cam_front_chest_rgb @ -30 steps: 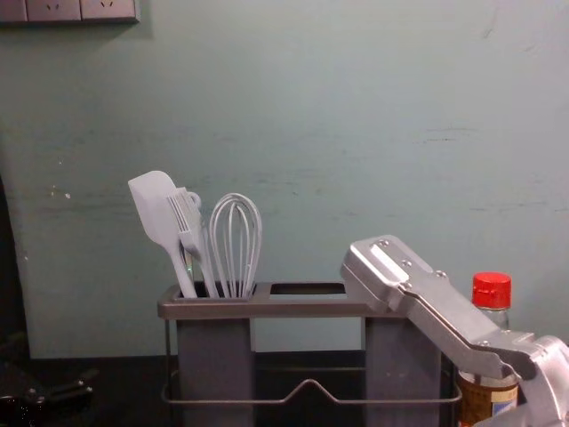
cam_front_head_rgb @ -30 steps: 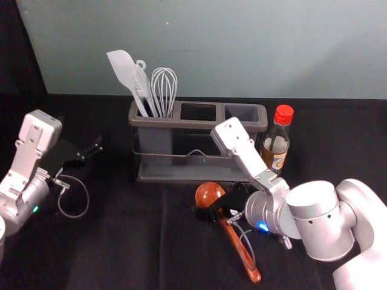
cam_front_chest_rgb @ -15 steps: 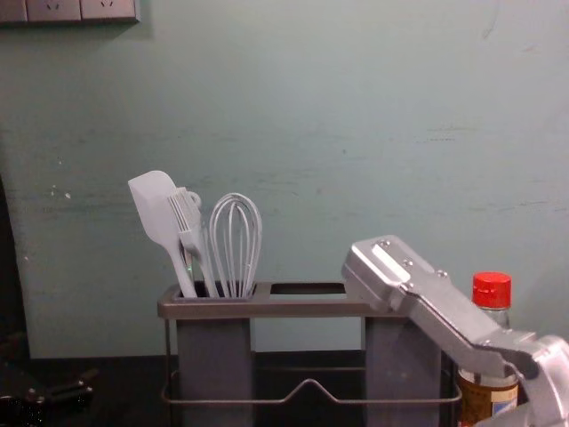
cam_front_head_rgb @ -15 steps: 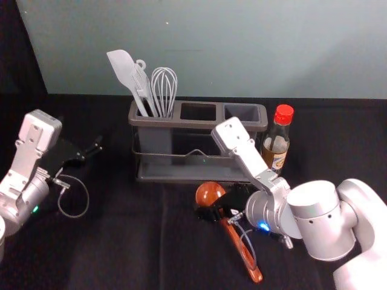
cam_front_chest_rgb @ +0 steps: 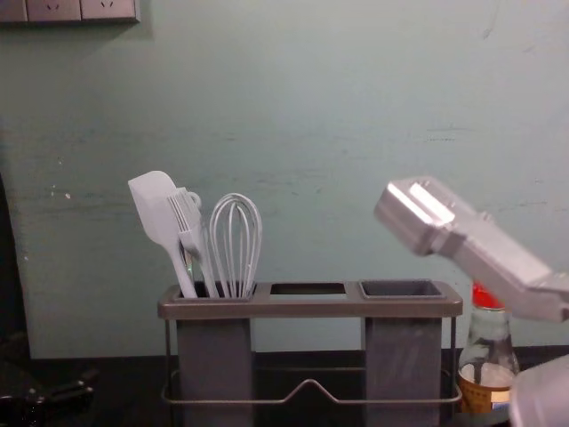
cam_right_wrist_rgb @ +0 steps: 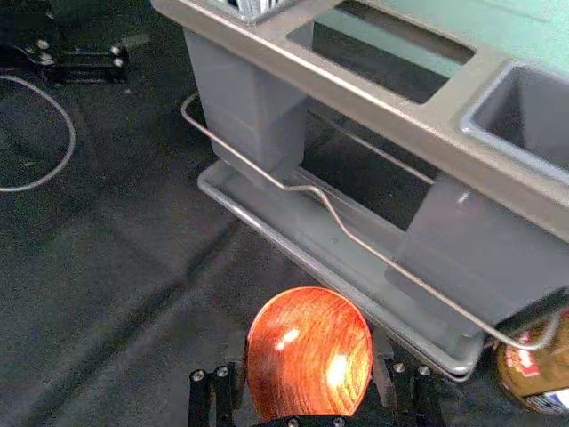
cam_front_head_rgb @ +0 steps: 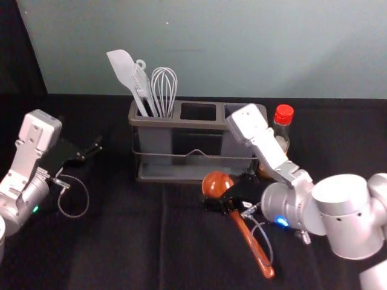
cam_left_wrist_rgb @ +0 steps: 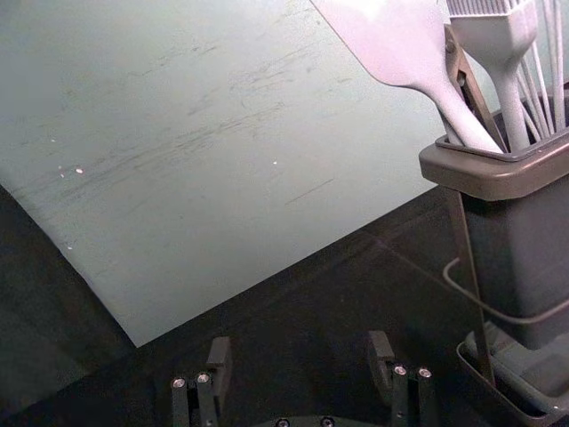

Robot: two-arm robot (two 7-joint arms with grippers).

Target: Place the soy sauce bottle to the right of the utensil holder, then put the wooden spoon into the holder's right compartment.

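The right gripper (cam_front_head_rgb: 221, 204) is closed around the wooden spoon (cam_front_head_rgb: 251, 244) near its bowl, in front of the utensil holder; the handle slants toward the near right. In the right wrist view the spoon's round bowl (cam_right_wrist_rgb: 307, 342) lies between the fingers of the right gripper (cam_right_wrist_rgb: 309, 356). The utensil holder (cam_front_head_rgb: 196, 123) has white utensils in its left compartment; its right compartment (cam_front_chest_rgb: 400, 289) holds nothing. The soy sauce bottle (cam_front_head_rgb: 283, 116) stands upright to the holder's right, partly behind the right arm. Away to the left, the left gripper (cam_front_head_rgb: 95, 147) is parked; in its wrist view the left gripper (cam_left_wrist_rgb: 300, 356) stands open.
A white spatula (cam_front_head_rgb: 124, 69), a brush and a whisk (cam_front_head_rgb: 164, 87) rise above the holder's left end. A pale wall (cam_front_chest_rgb: 302, 116) stands behind the dark table. The right forearm (cam_front_head_rgb: 344, 205) reaches in from the right, in front of the bottle.
The right arm has shifted to the right, carrying the wooden spoon along. In the chest view it also rises, uncovering the holder's right compartment. The left arm has stayed still.
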